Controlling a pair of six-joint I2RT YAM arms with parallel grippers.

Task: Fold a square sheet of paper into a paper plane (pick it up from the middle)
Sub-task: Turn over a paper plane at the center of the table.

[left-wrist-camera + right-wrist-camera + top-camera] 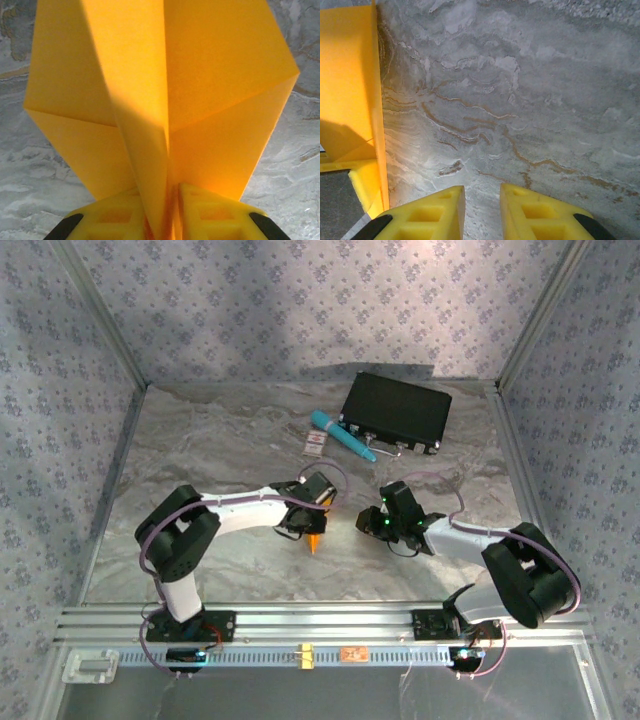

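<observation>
The square sheet of paper (165, 85) is orange-yellow and folded into a pointed paper plane shape with a centre crease and flaps spreading to both sides. My left gripper (172, 200) is shut on its centre fold, and the paper stands up out of the yellow fingers. From above, the paper (316, 541) pokes out below the left gripper (313, 525) at mid-table. The right gripper (372, 523) sits just to its right, a small gap away. In the right wrist view the right gripper (482, 200) stands slightly open over bare table, with the paper (350, 75) at its left.
A black case (395, 412) lies at the back of the marble table (200, 460). A teal pen (342, 435) and a small white-and-red card (316, 444) lie just in front of the case. Patterned walls close in the left, back and right sides.
</observation>
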